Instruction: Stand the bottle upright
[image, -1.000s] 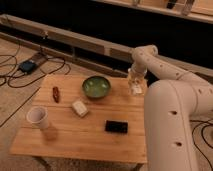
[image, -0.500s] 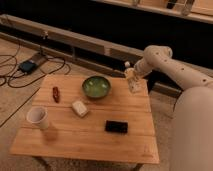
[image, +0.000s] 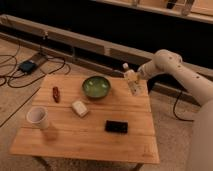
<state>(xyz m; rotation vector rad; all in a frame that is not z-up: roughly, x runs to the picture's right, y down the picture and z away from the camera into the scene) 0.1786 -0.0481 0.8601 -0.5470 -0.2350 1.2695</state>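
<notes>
Clear plastic bottle (image: 128, 75), cap uppermost, leans over the far right corner of the bench (image: 90, 136). The gripper (image: 135, 84), beside the green bowl (image: 96, 86), seems to have its jaws clamped on it.

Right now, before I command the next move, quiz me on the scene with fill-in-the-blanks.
The gripper is shut on the bottle, near the ____ bowl.
The bottle's cap is ____.
The white cup stands on the table at its ____ edge in the picture.
Missing words: green; white; left.
</notes>
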